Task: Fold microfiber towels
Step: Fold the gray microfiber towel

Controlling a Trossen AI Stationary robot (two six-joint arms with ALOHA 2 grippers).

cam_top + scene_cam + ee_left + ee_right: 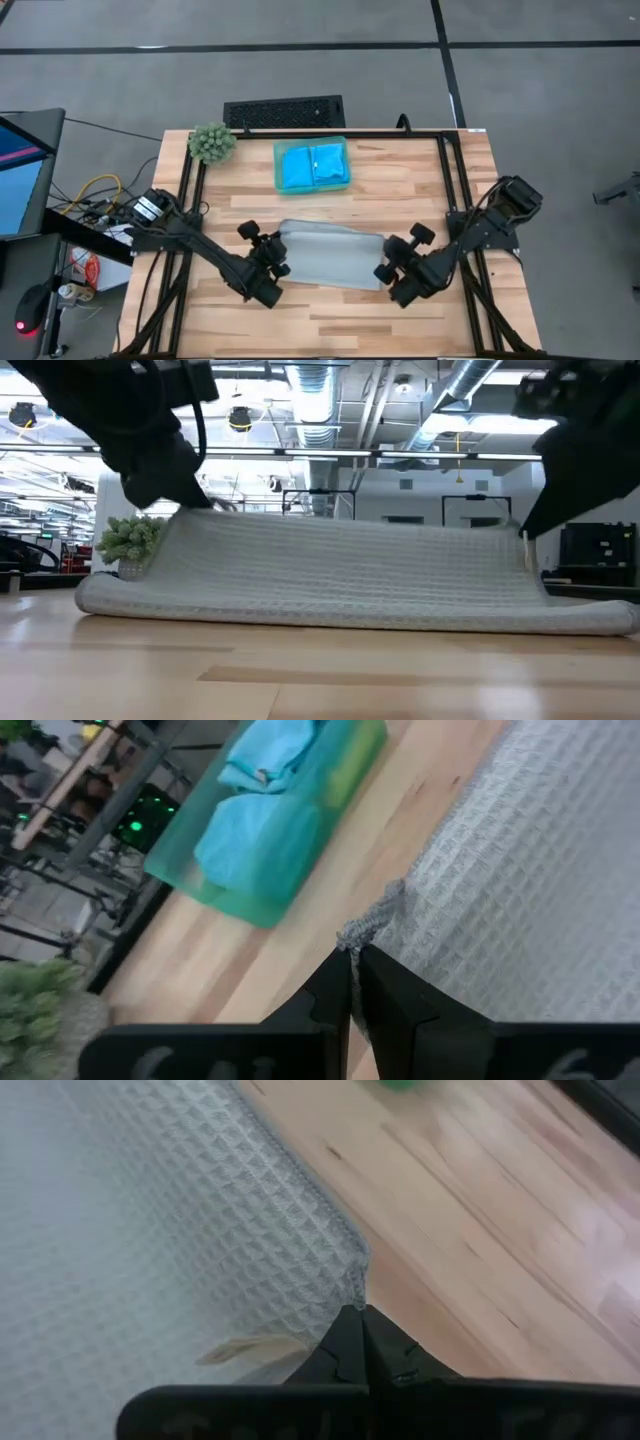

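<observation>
Overhead, the grey towel (pixel 330 257) lies across the middle of the wooden counter (pixel 400 190), between the two arms. The left tool (pixel 272 252) sits at the towel's left end and the right tool (pixel 392 262) at its right end, each pinched shut on a corner of the cloth. Behind the towel, a teal tray (pixel 278 166) holds two blue towels (pixel 313 167), and a green plant ball (pixel 212 143) stands near the counter's far left corner. From counter height, the grey towel (pixel 340 575) is lifted along its far edge, sloping up from a rolled fold that rests on the counter (pixel 300 680); the left tool (pixel 195 500) holds one raised corner and the right tool (pixel 525 535) the other. The plant ball (pixel 128 542) peeks out behind the towel's left end. At the left wrist, the fingers (pixel 345 990) are closed narrowly on a bunched corner of the grey towel (pixel 520 890), with the tray (pixel 200 885) and blue towels (pixel 260 830) beyond it on the bare wood. At the right wrist, the fingers (pixel 350 1338) meet tightly on the corner of the grey waffle-weave towel (pixel 150 1240), its hemmed edge running away beside the counter (pixel 480 1210).
</observation>
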